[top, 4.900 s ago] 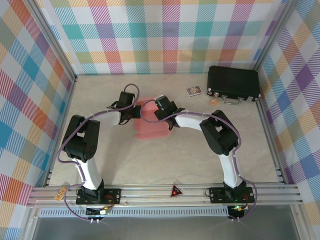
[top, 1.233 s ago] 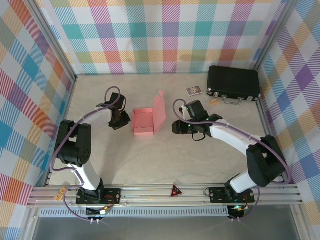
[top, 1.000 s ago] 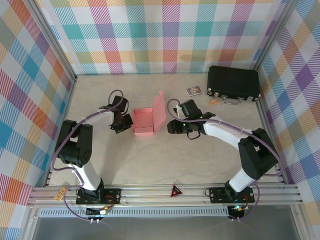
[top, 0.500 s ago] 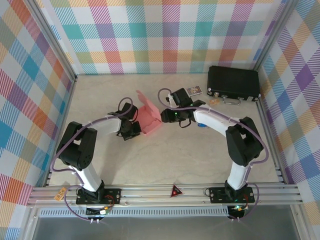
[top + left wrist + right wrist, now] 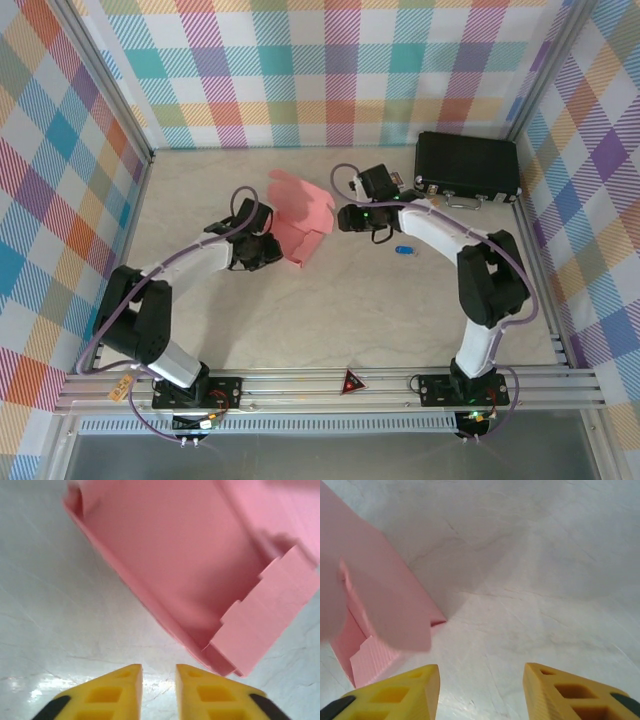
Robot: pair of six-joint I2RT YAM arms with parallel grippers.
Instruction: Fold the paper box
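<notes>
Our left claw (image 5: pixel 158 680), jaws parted only narrowly and gripping nothing, sits just short of the paper box (image 5: pixel 190 570). We see its open pink tray tilted and empty on the table (image 5: pixel 45 630). Our right claw (image 5: pixel 479 677), jaws wider and likewise empty, hangs near the box's opposite side. A black case (image 5: pixel 467 166) lies well apart, back right.

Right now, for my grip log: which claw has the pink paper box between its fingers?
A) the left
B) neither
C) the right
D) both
B: the left claw shows a narrow empty gap over the table, with the paper box lying beyond its tips. The right claw stands wide open over bare table, with the box off to one side.
</notes>
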